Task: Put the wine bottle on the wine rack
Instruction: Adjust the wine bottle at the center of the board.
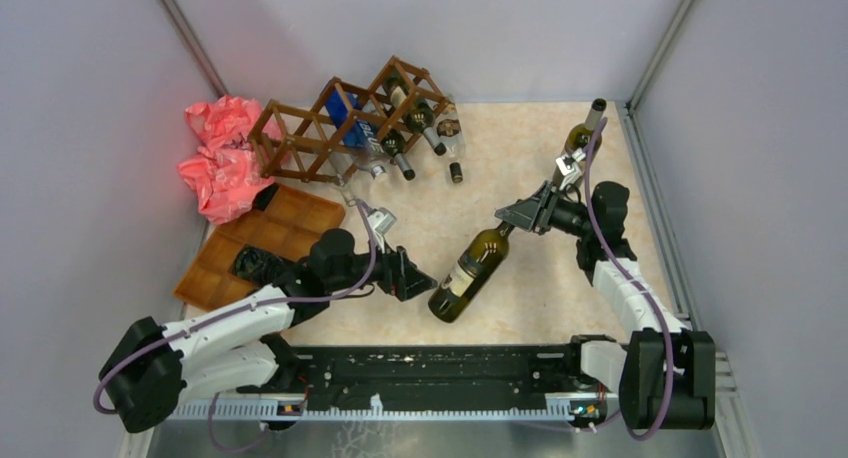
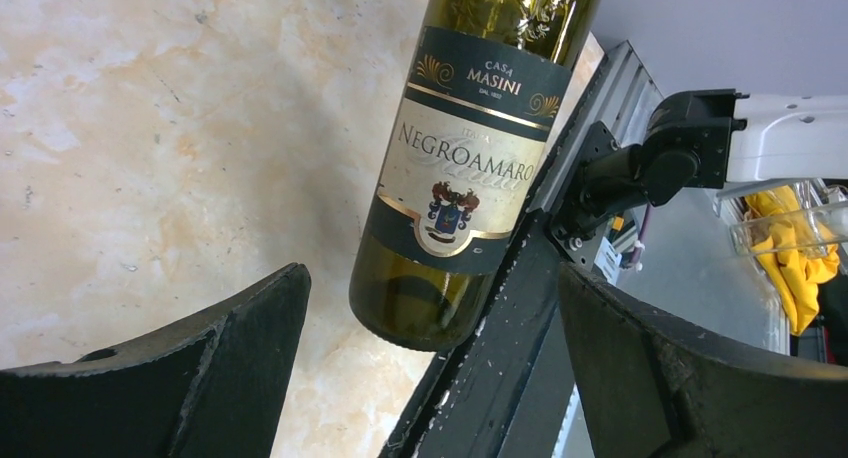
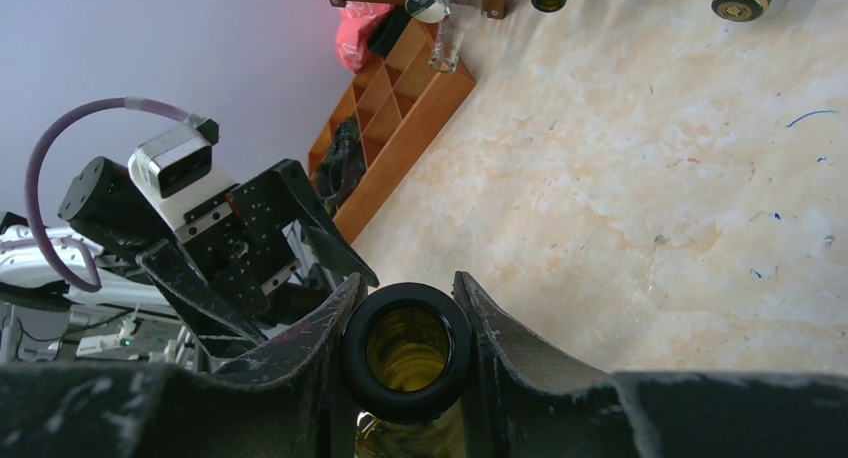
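**Right fingers pinch the bottle's mouth; left fingers stand wide at its base**

The right gripper (image 3: pixel 405 308) has its two fingers (image 3: pixel 520 348) closed on the wine bottle (image 1: pixel 468 274), one on each side of the dark rim of its open mouth. From that grip the green body runs away from the fingers, label up, towards the left gripper (image 1: pixel 418 281). That gripper's fingers (image 2: pixel 220 368) are spread wide and hold nothing. In the left wrist view the bottle's base sits between them but apart from both. Whether the base rests on the table (image 1: pixel 520 158) cannot be told.

To the left of the left fingers, beside the left arm, lies a brown compartment tray (image 1: pixel 290 218). Farther from the arm bases stands the wine rack (image 1: pixel 300 138), well apart from the held bottle, with several bottles already in its cells and pink bags (image 1: pixel 220 158) beside it.
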`<control>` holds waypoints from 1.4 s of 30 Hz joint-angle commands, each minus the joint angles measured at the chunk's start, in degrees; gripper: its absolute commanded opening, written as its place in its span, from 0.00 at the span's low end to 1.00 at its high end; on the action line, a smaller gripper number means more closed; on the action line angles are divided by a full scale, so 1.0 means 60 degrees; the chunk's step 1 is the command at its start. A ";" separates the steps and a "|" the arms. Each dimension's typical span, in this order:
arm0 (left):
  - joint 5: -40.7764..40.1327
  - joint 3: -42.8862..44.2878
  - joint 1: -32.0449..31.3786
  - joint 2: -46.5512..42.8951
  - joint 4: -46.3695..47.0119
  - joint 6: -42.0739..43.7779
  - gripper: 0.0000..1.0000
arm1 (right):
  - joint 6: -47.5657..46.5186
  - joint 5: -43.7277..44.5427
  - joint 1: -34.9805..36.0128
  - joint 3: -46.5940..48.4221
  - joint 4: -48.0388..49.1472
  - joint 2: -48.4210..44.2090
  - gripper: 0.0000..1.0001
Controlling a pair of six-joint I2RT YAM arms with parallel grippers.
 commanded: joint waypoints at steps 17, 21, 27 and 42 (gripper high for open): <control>-0.3561 0.2560 -0.2469 0.2053 -0.2229 0.1444 0.99 | 0.0673 -0.0225 -0.0091 0.0102 0.0870 -0.0017 0.00; -0.3242 0.2851 -0.2622 0.2497 -0.1979 0.1624 0.99 | 0.0673 -0.0217 -0.0091 0.0089 0.0851 -0.0044 0.00; -0.2757 0.3055 -0.2867 0.3203 -0.1305 0.2152 0.99 | 0.0729 -0.0213 -0.0097 0.0087 0.0879 -0.0051 0.00; -0.2025 0.3073 -0.2871 0.4411 -0.0416 0.2203 0.96 | 0.0764 -0.0206 -0.0091 0.0058 0.0937 -0.0001 0.00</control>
